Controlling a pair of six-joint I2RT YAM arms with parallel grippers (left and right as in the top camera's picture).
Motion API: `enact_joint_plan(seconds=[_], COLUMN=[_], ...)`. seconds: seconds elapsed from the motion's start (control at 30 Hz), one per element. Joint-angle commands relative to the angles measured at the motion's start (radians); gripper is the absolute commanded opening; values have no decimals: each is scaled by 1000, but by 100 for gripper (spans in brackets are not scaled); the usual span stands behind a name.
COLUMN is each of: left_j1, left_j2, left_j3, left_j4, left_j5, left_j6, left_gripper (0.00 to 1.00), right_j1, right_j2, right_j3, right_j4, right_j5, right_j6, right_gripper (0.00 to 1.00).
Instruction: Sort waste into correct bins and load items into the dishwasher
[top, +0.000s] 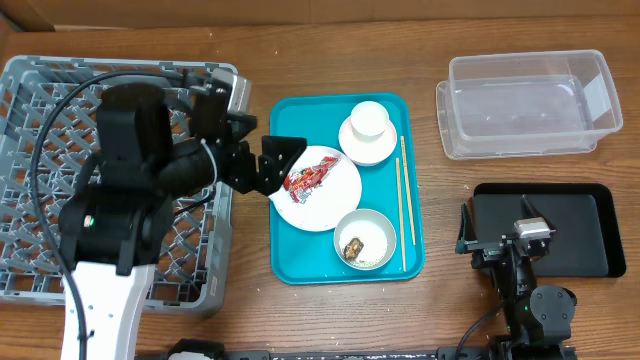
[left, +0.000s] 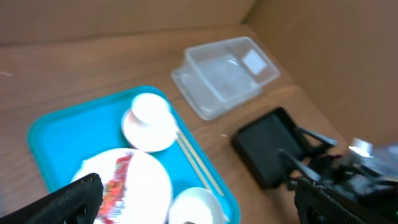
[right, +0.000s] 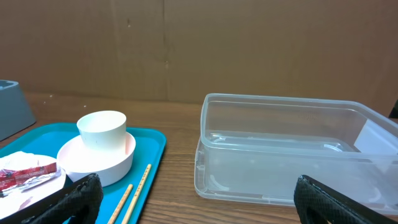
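At the edge of the plate (top: 336, 204) nearest the rack (top: 30, 120), the left gripper (top: 283, 167) is seen from overhead, spread wide and empty; the wrapper (top: 309, 178) lies just beyond its jaws. From the left wrist, the cup (left: 148, 107) is shown ahead in the pink bowl (left: 149, 135), with the tub (left: 221, 74) and black tray (left: 267, 152) farther off. From the right wrist, the right gripper (right: 196, 202) is seen released, nothing held; the tub is ahead, the cup ahead-left.
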Motion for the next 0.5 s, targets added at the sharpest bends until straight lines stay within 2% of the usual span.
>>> enact_joint_plan(seconds=[0.0,0.1,0.27,0.47], left_j1=[0,-20,-105,-215], left_j2=[39,63,126,259], left_j3=[27,28,67,210], left_j4=[-18,-61,-179,-372], left_j5=[121,68,-188,-459], left_j6=[-25,8,-12,-11], left_gripper=[100,100,100,100], right_j1=[5,5,5,5], right_j2=[-7,-7,-7,-7], right_j3=[-11,-11,-11,-11], right_j4=[7,7,7,7], right_j5=[-6,-6,-6,-6], right_j6=[7,7,7,7], right_gripper=[100,100,100,100])
